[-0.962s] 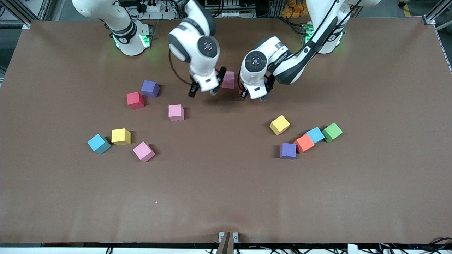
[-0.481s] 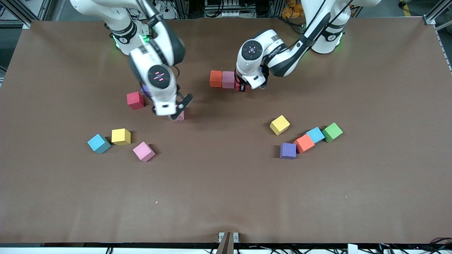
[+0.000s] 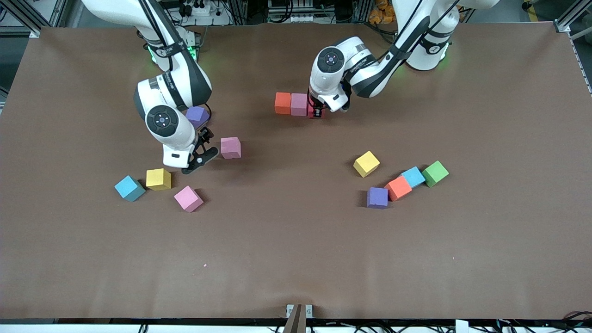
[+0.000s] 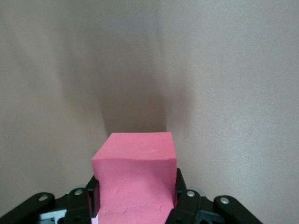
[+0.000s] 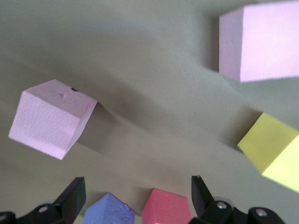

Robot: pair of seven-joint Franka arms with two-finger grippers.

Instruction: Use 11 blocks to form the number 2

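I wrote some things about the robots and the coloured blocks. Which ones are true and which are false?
1. The left gripper is shut on a red block. True.
2. The right gripper is holding a pink block. False: it is open and holds nothing.
3. An orange block touches a pink block. True.
4. The green block sits beside a yellow one. False: it is beside a light blue block.

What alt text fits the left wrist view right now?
The left gripper is shut on a red cube, seen from just above, its black fingers pressing both sides. Bare brown table fills everything else.
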